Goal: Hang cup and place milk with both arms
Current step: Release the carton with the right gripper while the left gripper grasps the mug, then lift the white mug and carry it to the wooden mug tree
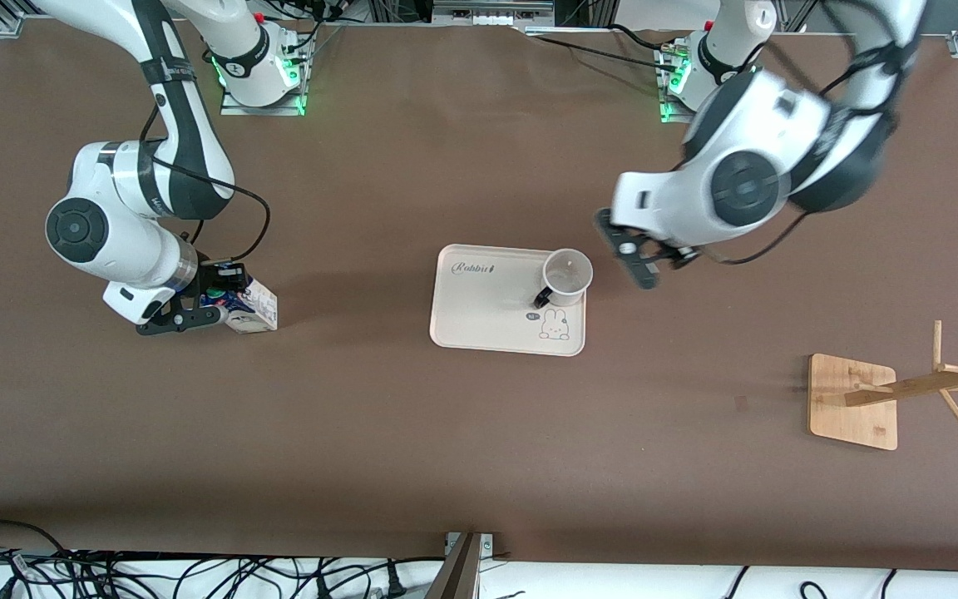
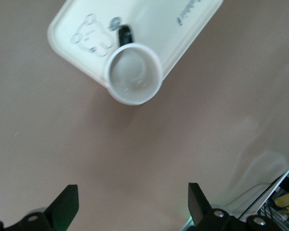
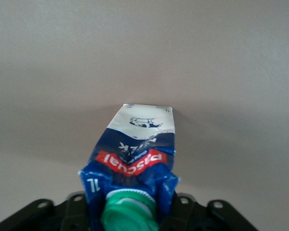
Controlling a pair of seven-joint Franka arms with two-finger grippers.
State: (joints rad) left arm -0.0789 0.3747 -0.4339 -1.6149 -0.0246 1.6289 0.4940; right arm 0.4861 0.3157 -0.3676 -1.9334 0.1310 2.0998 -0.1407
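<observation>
The white cup (image 1: 568,274) stands upright on the cream tray (image 1: 479,308), at the corner toward the left arm's end, with its black handle (image 1: 542,298) pointing toward the front camera. My left gripper (image 1: 635,264) is open and empty, over bare table beside that corner. In the left wrist view the cup (image 2: 133,73) is well clear of the fingertips (image 2: 67,204). My right gripper (image 1: 211,304) is opening around the blue and white milk (image 1: 250,308) at its gable top, toward the right arm's end. The milk's green cap (image 3: 130,211) sits between the fingers.
A wooden cup rack (image 1: 853,399) with pegs (image 1: 957,370) stands toward the left arm's end, nearer the front camera than the tray. The tray has a rabbit drawing (image 1: 555,324). Cables lie along the table's front edge (image 1: 196,574).
</observation>
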